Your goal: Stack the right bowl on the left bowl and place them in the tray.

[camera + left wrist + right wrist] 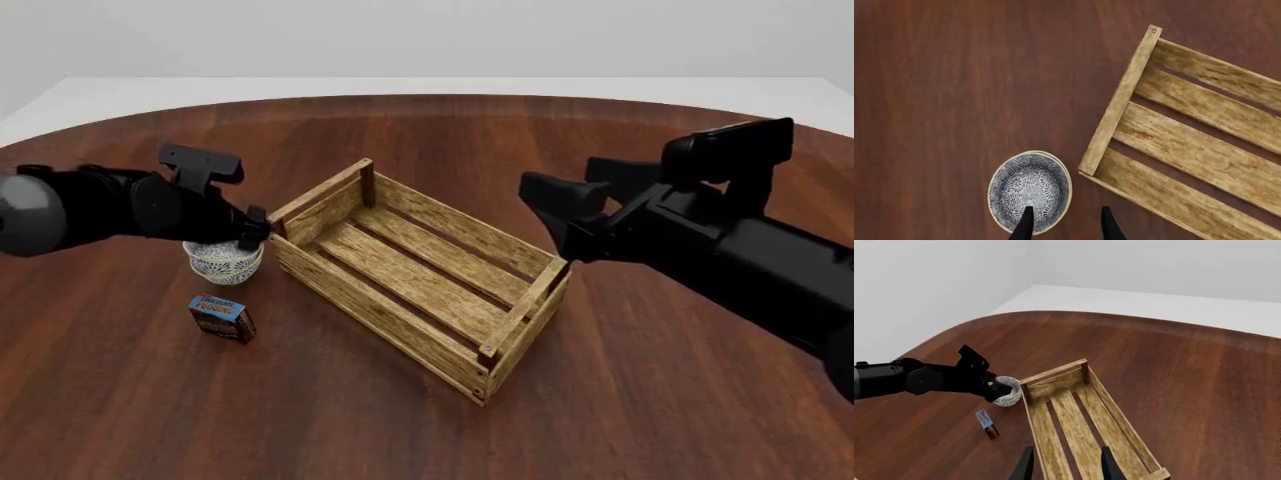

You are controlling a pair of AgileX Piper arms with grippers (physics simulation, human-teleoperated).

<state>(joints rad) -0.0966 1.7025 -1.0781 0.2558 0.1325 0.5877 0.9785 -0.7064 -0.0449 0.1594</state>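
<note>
Bowls (1030, 192) stacked on desk (400, 430) beside tray (416, 272), under open left pincer (1066, 220); right pincer (1064, 460) open, empty.

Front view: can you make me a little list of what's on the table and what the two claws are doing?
bowl: small round white bowl with blue-grey flowers, beside the crate; double rim suggests two stacked
crate: big light-wood slatted crate, bowl not inside
box: small blue-and-red box, near the bowl
left gripper: open, one finger over the bowl, one outside its rim
right gripper: open, above the crate
</note>
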